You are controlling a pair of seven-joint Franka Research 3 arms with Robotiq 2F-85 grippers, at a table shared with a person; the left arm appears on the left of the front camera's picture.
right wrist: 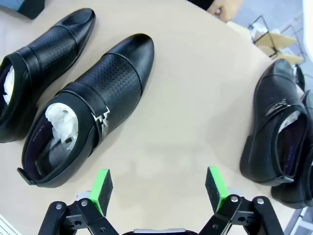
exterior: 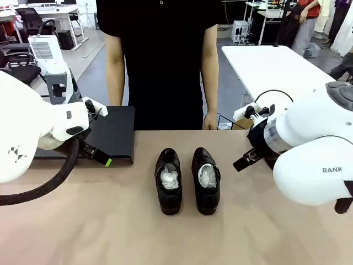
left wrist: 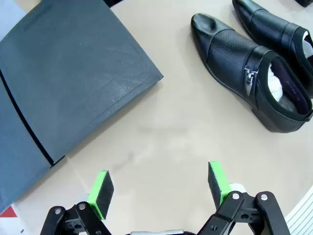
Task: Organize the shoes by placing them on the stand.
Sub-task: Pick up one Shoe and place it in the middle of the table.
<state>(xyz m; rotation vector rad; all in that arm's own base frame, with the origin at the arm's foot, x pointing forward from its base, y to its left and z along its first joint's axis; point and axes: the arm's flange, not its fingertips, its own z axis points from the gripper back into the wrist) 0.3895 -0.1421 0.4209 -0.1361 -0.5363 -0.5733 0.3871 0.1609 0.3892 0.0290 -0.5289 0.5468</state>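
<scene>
Two black glossy shoes [exterior: 169, 181] [exterior: 206, 180], stuffed with white paper, lie side by side mid-table, toes toward the person. The black stand [exterior: 113, 135] sits at the back left, bare on top. My left gripper [exterior: 100, 156] hovers by the stand's front right corner; in the left wrist view it [left wrist: 159, 188] is open over bare table, with the stand [left wrist: 63, 83] to its left and a shoe [left wrist: 249, 73] to its right. My right gripper [right wrist: 159, 188] is open above the table between the nearer middle shoe [right wrist: 83, 107] and another shoe [right wrist: 274, 127] lying at the table's right edge.
A person in black stands at the far side, one hand [exterior: 209, 120] hanging near the table edge. Against the shoe at the right edge lies a further shoe [right wrist: 304, 161], partly cut off. My right arm [exterior: 309, 154] fills the right of the front view.
</scene>
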